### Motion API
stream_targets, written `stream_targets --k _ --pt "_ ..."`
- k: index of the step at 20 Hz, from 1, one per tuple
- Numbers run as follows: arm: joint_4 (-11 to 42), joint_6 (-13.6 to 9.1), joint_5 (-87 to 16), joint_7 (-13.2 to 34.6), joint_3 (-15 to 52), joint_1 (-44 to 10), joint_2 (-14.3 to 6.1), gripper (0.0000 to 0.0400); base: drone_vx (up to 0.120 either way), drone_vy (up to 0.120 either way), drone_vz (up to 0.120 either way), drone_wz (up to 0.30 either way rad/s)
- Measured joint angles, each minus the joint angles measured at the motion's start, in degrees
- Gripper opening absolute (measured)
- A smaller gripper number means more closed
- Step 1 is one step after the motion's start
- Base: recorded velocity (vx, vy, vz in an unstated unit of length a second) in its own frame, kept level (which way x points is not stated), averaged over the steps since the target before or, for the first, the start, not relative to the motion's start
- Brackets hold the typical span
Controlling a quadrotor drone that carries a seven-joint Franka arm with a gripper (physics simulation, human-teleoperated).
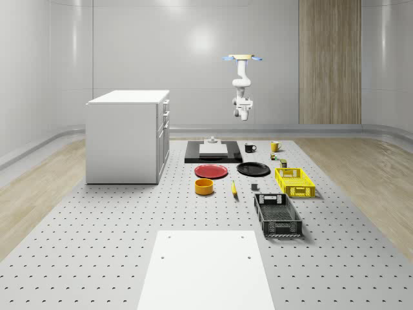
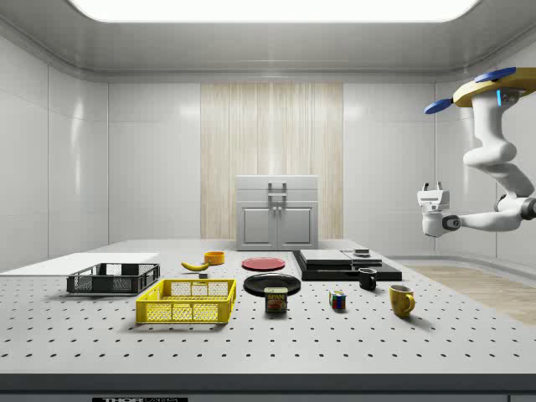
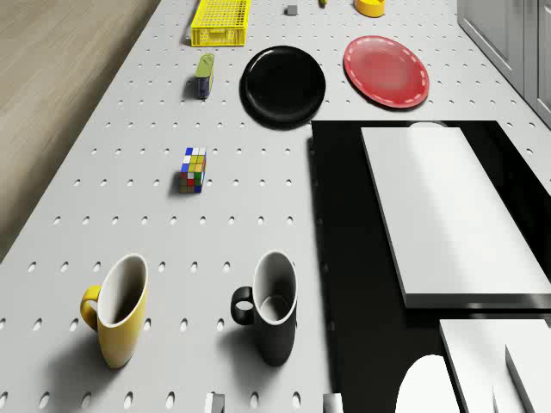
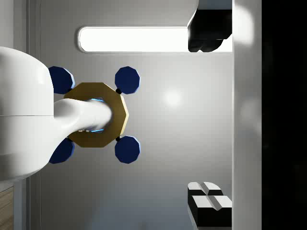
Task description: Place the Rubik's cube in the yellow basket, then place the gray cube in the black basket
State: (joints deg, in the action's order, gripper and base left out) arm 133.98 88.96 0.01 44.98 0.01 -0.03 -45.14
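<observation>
A red plate (image 3: pixel 386 71) lies beside a black plate (image 3: pixel 283 84).

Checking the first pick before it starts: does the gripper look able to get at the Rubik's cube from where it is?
Probably yes, after descending. The Rubik's cube stands alone on the table, nothing over it. The gripper hangs high beside the table's far end, under the hovering drone.

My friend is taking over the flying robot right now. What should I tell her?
Drone hovers high beyond the table's far end; gripper holds nothing, well above the table.
Rubik's cube sits on the table between the mugs and the black plate.
Gray cube sits on the table between the yellow basket and the banana.
Both baskets look empty. Nothing done: both cubes are left to move.
</observation>
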Motion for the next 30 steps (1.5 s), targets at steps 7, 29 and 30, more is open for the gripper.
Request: stream_targets --k 7,29,30 --pt "-8.6 -6.4 0.1 -0.1 0.1 -0.2 1.9 0.04 0.0 0.0 0.0 0.0" --pt "-16.9 -10.8 0.1 -0.2 0.2 -0.4 4.8 0.04 0.0 0.115 0.0 0.0" --pt "-16.9 -10.8 0.1 -0.2 0.3 -0.4 4.8 0.04 0.0 0.12 0.0 0.0"
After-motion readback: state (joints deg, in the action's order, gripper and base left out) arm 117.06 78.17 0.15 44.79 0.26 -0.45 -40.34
